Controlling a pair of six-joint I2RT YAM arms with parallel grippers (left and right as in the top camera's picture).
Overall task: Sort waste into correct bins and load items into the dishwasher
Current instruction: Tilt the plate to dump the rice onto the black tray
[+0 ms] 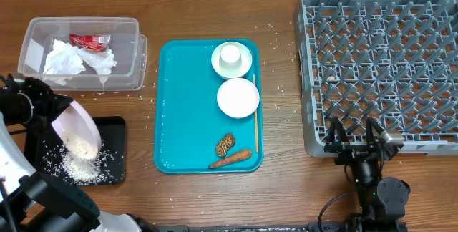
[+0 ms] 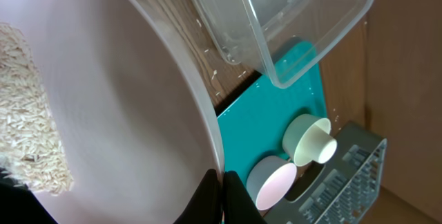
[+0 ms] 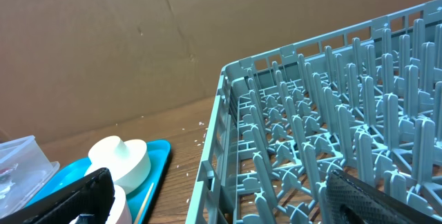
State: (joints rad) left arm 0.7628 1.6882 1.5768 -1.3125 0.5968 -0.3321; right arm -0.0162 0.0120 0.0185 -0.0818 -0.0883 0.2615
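Overhead: tilted bowl (image 1: pixel 72 122) over tray (image 1: pixel 114 127)

Glossy teal plastic tray (image 1: pixel 179 103), clear plastic bin (image 1: pixel 82 53), matt grey plastic rack (image 1: pixel 379 60), wood-grain table (image 1: pixel 279 189).

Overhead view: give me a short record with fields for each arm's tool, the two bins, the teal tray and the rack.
left tool: shut on the rim of the rice bowl, which is tilted over the black tray
black tray: rice piled inside, stray grains around it
clear container: crumpled tissue, red wrapper
teal tray: upturned cup in a bowl, white bowl, chopstick, carrot piece, brown snack
dish rack: no dishes in it
right tool: open, at the rack's near edge, holding nothing
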